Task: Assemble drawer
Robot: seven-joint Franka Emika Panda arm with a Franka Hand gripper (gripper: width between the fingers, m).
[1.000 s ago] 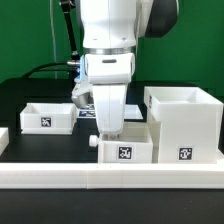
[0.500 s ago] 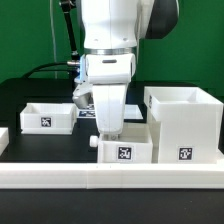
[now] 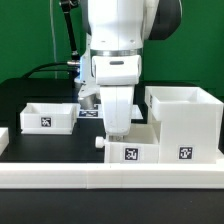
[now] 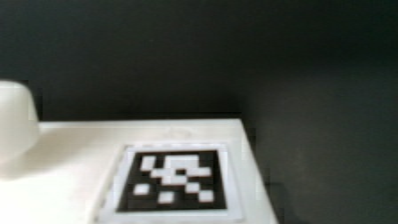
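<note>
A small white knobbed tray (image 3: 128, 151) with a square tag on its front stands just behind the front rail, close to the tall white housing (image 3: 186, 124) at the exterior view's right. My gripper (image 3: 118, 133) reaches down into this tray, its fingertips hidden behind the tray's wall, and it seems shut on that wall. The tray's knob (image 3: 99, 143) points to the exterior view's left. A second tray (image 3: 45, 117) rests further left. The blurred wrist view shows a tagged white face (image 4: 175, 178) against the dark table, with no fingers in sight.
A long low white rail (image 3: 110, 178) runs along the front of the black table. The marker board (image 3: 88, 113) lies behind the arm. A small white piece (image 3: 3, 138) shows at the left edge. Cables hang at the back left.
The arm and the small tray under it have shifted together a little toward the exterior view's right, closer to the housing. The other tray and housing have not moved.
</note>
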